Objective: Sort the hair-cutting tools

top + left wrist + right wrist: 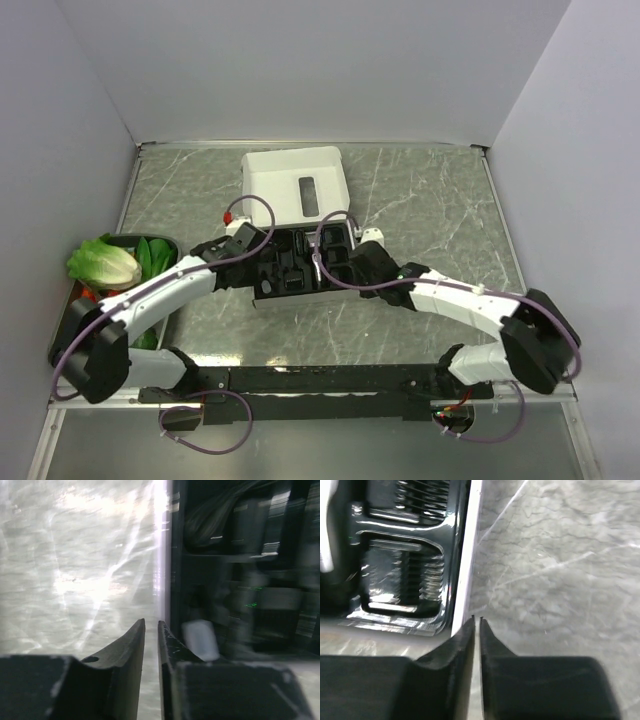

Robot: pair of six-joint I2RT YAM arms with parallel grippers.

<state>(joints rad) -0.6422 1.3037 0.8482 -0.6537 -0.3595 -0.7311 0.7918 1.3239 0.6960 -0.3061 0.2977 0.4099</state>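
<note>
Left gripper [151,625]: narrow slit at box [162,555] edge; cannot tell grip
Right gripper [476,621]: narrow slit over box edge; cannot tell grip
Comb attachment [402,575]: in insert [357,540]; 10 o'clock of right gripper

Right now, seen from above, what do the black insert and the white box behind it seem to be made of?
The black insert is likely moulded plastic with a glossy finish: the right wrist view shows sharp highlights on its shaped pockets. The white box is probably cardboard with a matte finish: its walls are flat and folded, with no glare.
</note>
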